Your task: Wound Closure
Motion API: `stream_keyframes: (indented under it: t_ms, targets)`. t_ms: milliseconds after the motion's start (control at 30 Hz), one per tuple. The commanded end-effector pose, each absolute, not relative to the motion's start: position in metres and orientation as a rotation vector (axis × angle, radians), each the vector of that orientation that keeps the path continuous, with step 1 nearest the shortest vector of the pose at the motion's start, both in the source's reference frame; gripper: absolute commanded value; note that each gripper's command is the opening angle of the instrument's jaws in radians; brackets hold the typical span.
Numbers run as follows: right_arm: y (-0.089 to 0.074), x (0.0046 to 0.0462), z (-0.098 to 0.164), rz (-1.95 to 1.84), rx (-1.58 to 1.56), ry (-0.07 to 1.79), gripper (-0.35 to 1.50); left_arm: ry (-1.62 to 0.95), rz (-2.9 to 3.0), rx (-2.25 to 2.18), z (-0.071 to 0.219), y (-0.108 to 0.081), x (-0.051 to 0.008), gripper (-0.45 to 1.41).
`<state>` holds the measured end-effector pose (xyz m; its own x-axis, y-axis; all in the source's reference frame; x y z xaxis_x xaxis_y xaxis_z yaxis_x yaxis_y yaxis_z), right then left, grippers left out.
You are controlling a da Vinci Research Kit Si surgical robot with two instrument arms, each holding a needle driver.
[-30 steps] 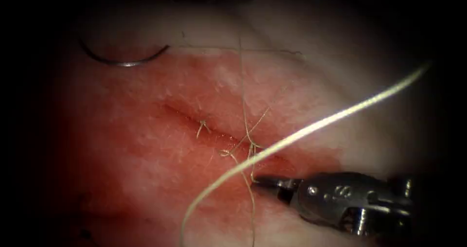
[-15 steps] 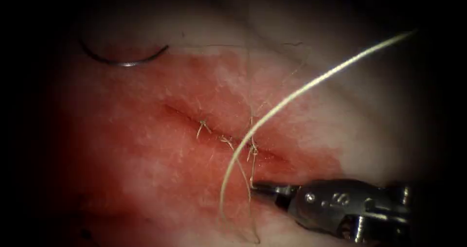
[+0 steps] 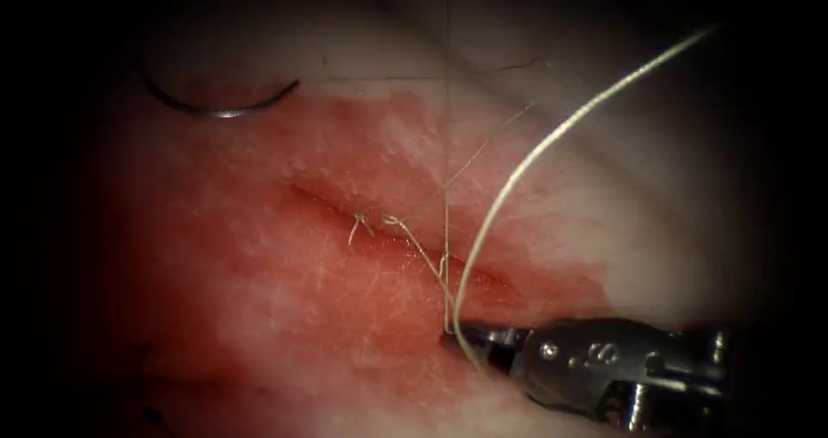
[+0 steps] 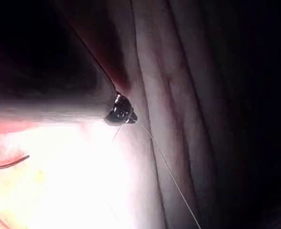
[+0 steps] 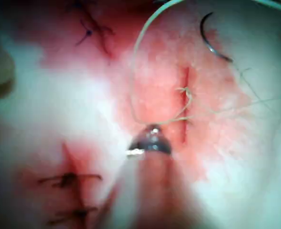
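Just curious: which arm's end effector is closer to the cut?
Right. Its end effector sits just beside the cut, holding thread; the left end effector is far off.

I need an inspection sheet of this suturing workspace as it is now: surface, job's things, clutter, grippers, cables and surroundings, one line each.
Surface: the tissue is pale, stained with red fluid around the cut.
Job's things: the needle lies free on the tissue, left of the cut and not in it; the thread arcs from the upper right down to the right tool; knots with short ends sit along the cut.
Clutter: older dark stitches on other cuts.
Grippers: the right tool holds the thread at its tip beside the cut; the left tool has a thin strand running from its tip.
Cables: nothing seen.
Surroundings: dark.
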<state>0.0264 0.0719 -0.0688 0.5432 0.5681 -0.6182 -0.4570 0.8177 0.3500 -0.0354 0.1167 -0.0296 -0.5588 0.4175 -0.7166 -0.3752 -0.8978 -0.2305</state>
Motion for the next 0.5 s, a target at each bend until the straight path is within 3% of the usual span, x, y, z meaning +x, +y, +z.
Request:
stream_keyframes:
  t_ms: [33,500]
  targets:
    - [0.0714,0.0271,-0.0683,0.606,0.159,0.788,-0.35,-0.067,2.434,-1.140,-0.0291,0.1170,-0.0360,-0.35]
    - [0.0701,0.0272,-0.0676,0.578,0.182,0.771,-0.35,-0.069,2.436,-1.148,-0.0300,0.1172,-0.0357,-0.35]
